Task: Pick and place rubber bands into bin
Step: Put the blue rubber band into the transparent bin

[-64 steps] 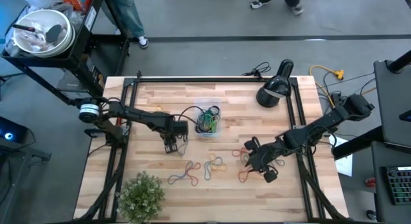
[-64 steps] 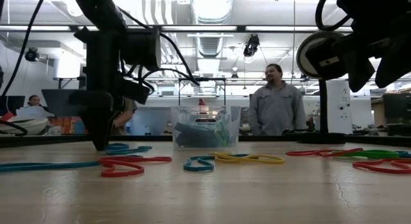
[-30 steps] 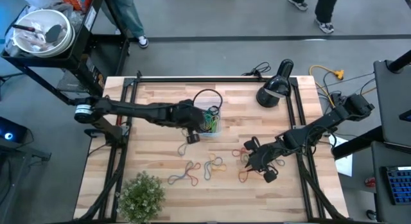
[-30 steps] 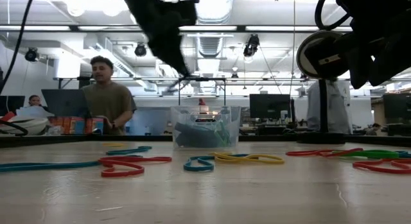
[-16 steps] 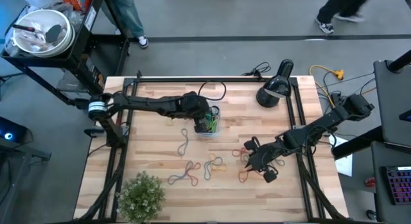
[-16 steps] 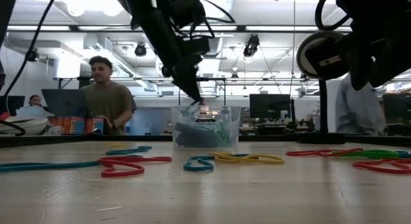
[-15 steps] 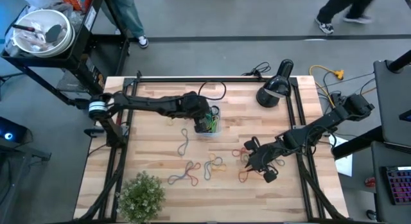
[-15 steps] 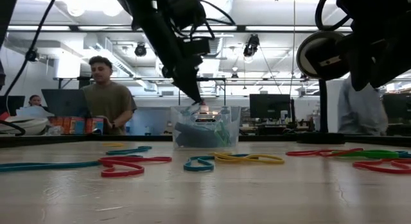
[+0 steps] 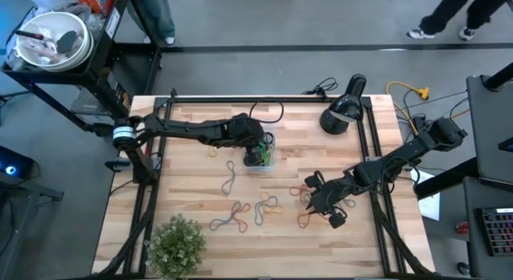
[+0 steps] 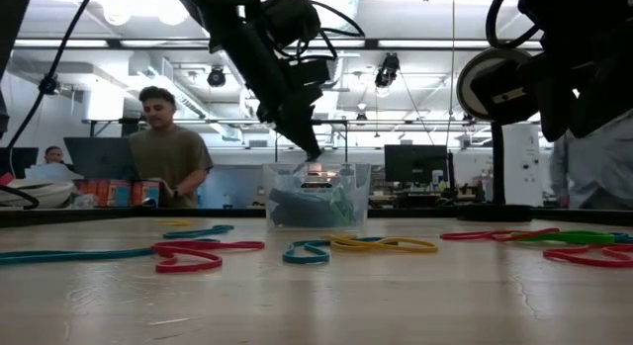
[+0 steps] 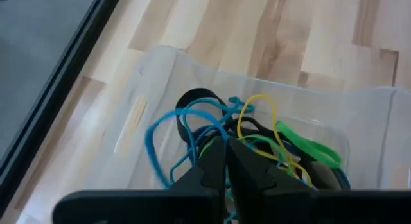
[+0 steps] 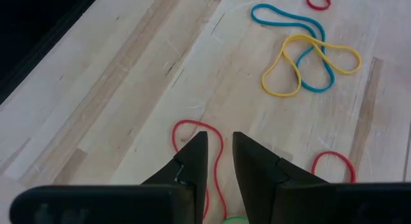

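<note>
Wood-plank table (image 9: 192, 192) carries loose rubber bands (image 9: 267, 208); a person (image 10: 166, 147) stands behind. Left gripper (image 11: 226, 161), fingers pinched together, hovers over the bin (image 11: 164, 89), whose tangled contents its wrist view shows. Right gripper (image 12: 219, 156) hangs slightly parted over a red band (image 12: 212, 160).

So the left tool (image 9: 258, 145) was out on the worktop (image 9: 192, 184) left of the bin (image 9: 260, 148) a couple seconds back, tips right down on the wood. It lifted, swung across and now it's over the bin, fingers pressed together just above the bands (image 11: 212, 131) inside. A brownish band (image 9: 228, 177) now lies left of the bin where the tool had been. Person (image 10: 166, 147) showed up behind the bin on the left, and the one on the right has moved further right.
</note>
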`<action>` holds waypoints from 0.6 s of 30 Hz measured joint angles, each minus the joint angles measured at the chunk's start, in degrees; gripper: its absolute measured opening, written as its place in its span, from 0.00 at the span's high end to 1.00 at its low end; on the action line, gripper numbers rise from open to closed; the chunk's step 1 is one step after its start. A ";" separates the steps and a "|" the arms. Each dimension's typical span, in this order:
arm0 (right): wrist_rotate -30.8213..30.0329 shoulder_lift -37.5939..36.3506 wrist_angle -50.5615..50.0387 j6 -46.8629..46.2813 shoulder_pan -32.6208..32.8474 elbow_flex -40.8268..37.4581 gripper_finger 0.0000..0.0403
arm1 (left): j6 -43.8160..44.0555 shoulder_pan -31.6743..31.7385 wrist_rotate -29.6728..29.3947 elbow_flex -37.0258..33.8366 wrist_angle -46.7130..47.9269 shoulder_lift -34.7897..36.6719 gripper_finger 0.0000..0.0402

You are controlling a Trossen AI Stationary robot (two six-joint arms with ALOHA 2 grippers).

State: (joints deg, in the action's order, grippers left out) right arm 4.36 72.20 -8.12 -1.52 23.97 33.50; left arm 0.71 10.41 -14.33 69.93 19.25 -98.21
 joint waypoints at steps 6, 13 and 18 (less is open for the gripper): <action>0.00 0.00 0.00 -0.70 0.00 0.00 0.83 | -0.65 0.09 0.00 -0.02 -2.15 0.02 1.00; 0.00 0.00 -0.01 -1.11 0.00 0.00 0.83 | 4.50 0.57 4.19 -0.02 -3.19 0.07 1.00; 0.00 0.00 -0.02 -1.11 0.00 0.00 0.83 | 4.46 1.53 4.82 -0.02 -2.80 0.07 1.00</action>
State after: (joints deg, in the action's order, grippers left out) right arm 4.36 72.20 -8.14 -2.63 23.97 33.50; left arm 5.17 11.94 -9.51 69.91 16.45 -98.15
